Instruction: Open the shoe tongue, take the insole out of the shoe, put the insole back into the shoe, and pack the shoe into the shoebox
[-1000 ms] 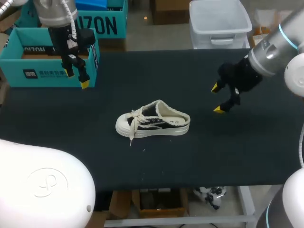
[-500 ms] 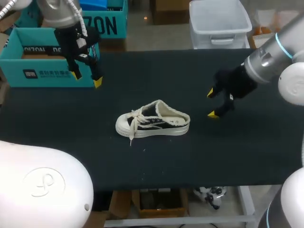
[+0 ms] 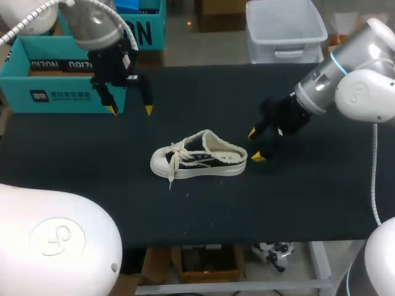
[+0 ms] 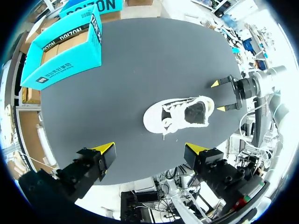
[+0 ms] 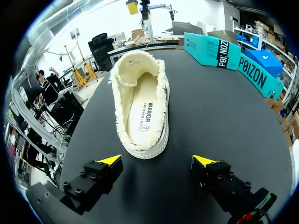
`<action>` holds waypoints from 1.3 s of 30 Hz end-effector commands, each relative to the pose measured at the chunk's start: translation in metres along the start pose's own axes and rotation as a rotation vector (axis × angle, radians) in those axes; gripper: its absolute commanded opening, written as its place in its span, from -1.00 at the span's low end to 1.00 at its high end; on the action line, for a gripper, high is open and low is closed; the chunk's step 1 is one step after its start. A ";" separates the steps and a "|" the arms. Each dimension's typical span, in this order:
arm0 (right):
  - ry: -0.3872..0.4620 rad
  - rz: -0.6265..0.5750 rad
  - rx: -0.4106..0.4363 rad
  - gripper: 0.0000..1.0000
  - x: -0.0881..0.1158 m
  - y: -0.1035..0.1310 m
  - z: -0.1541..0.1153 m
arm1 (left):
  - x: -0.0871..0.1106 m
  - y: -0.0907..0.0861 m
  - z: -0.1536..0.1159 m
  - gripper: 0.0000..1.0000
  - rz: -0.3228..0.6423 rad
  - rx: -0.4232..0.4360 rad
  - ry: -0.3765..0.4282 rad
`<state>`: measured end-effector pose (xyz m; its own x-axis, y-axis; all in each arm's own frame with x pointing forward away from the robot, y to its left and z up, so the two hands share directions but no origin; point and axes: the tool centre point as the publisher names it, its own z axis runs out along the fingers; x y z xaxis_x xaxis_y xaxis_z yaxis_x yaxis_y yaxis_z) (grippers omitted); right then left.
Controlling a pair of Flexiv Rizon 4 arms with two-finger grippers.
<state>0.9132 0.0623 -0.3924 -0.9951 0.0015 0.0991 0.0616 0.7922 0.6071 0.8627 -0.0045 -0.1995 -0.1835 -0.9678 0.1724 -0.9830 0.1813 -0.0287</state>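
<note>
Two grippers are hanging over the black table (image 3: 203, 216), both with fingers spread wide and holding nothing. The left gripper (image 3: 130, 110) is hovering near the teal shoebox (image 3: 62, 94), which is carrying white lettering on its side. The right gripper (image 3: 255, 145) is sitting just beside the heel of the white shoe (image 3: 199, 161), which is lying at mid-table. The right wrist view is showing the insole (image 5: 142, 109) inside the shoe, bearing dark print.
</note>
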 end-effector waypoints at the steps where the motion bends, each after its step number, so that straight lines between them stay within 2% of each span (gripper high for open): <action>1: 0.057 0.003 -0.006 1.00 -0.002 -0.004 0.009 | 0.009 0.007 0.008 1.00 -0.001 0.040 -0.011; 19: -0.009 -0.025 -0.104 1.00 0.019 0.003 0.034 | 0.030 0.010 0.025 1.00 -0.018 0.032 -0.004; 27: -0.035 -0.027 -0.123 1.00 0.019 0.011 0.039 | 0.033 0.010 0.031 1.00 -0.020 0.025 -0.010; 39: -0.028 -0.032 -0.141 1.00 0.018 0.018 0.052 | 0.037 0.014 0.039 1.00 -0.023 0.016 -0.009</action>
<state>0.8897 0.1071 -0.4155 -0.9985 -0.0011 0.0554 0.0385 0.7034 0.7097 0.8434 -0.0434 -0.2298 -0.1606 -0.9728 0.1668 -0.9870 0.1565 -0.0376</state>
